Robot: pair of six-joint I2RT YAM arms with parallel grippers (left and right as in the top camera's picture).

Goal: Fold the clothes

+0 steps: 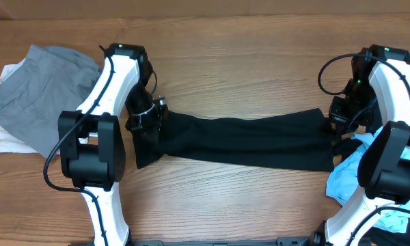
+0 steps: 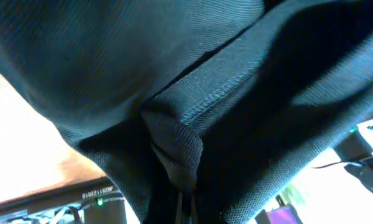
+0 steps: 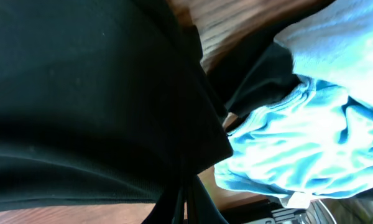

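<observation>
- Black shirt drawn out as a long narrow band across the middle of the wooden surface, running left to right, with one end at each arm. Left end hangs a little wider and looser than the rest. Cannot tell whether the middle of the band touches the wood.
- Left tool at the shirt's left end. The wrist view shows a stitched hem bunched into a tight fold and pinched between the closed fingers.
- Right tool at the shirt's right end. The wrist view shows black cloth spread broad and flat, its edge near a corner at the fingers, which are clamped together on it.
- Light blue garment crumpled at the right edge of the surface, against the shirt's right end and partly under the right arm.
- Grey garment spread loosely at far left, beyond the left arm, apart from the shirt.
- White garment beneath the grey one, only its edges showing.
</observation>
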